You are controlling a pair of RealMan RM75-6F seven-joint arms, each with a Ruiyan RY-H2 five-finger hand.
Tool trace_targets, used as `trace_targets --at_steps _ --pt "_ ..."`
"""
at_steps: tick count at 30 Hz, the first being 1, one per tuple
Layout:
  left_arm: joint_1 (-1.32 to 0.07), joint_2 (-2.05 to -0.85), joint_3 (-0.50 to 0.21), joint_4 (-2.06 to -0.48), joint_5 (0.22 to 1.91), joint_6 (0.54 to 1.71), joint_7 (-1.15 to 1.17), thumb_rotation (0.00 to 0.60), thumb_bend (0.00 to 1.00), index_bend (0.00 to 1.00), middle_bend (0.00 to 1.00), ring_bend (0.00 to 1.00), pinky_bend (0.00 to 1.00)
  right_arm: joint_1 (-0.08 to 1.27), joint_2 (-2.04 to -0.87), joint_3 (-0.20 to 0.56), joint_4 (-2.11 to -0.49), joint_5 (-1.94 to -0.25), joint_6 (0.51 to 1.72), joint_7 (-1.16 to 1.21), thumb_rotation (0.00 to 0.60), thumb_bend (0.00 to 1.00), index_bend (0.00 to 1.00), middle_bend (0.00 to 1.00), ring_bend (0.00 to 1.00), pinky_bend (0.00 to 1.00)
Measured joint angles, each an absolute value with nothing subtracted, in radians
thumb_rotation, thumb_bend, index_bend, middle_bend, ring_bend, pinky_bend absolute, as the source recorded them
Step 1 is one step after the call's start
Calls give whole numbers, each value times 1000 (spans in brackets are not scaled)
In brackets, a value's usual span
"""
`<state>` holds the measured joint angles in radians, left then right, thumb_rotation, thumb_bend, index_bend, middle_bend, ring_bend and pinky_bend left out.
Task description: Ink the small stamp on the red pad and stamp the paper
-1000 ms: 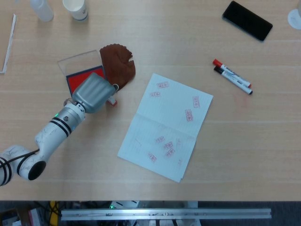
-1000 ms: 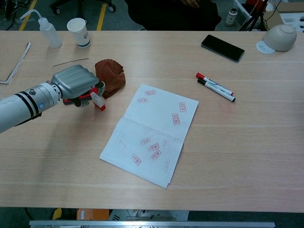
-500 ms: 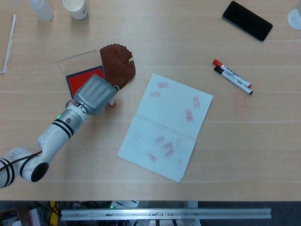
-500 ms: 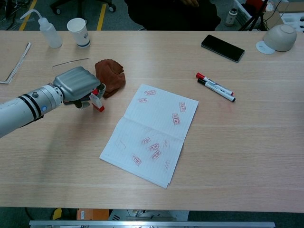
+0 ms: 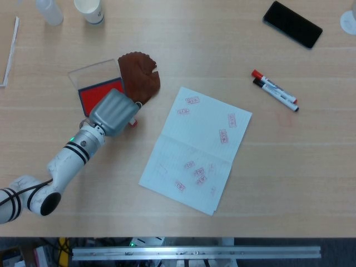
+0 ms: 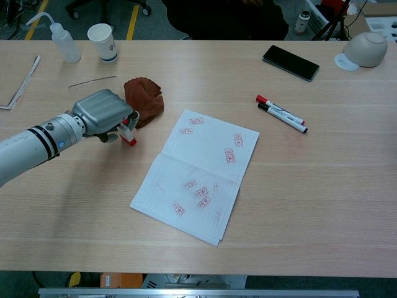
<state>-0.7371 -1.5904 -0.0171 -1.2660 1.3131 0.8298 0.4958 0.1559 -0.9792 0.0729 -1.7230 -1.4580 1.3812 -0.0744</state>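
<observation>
so the small stamp (image 6: 128,132) is sitting in the left hand (image 6: 102,113), pinched at the fingertips with its red end pointing down toward the table (image 6: 322,186), right at the lower right corner of the red pad (image 5: 95,95). From the chest view the stamp looks tilted a bit and its tip is at or just above the wood, can't tell if it actually touches. The hand's grey back covers most of the pad from the head view, only the upper left part of the red shows, with the clear lid (image 5: 92,73) lying open behind it.

Just beside the hand, touching the pad's right edge, there's a crumpled brown cloth (image 6: 145,100). The paper (image 6: 197,174) is off to the right, near but apart from the stamp, laid at an angle and already carrying a bunch of red stamp marks.

Further out: two markers (image 6: 282,114) side by side well right of the paper, a black phone (image 6: 290,62) at the far side, a paper cup (image 6: 102,41) and a squeeze bottle (image 6: 62,40) at the far left. Right hand isn't visible in either view
</observation>
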Motion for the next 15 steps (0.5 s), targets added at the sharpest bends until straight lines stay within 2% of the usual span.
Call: trace_targets --at_steps 15 --pt "-736 -1606 -9 -1255 1319 842 497 600 295 515 1000 1000 1000 155 -979 73 -1719 -1455 1379 -70 600 186 246 314 193 242"
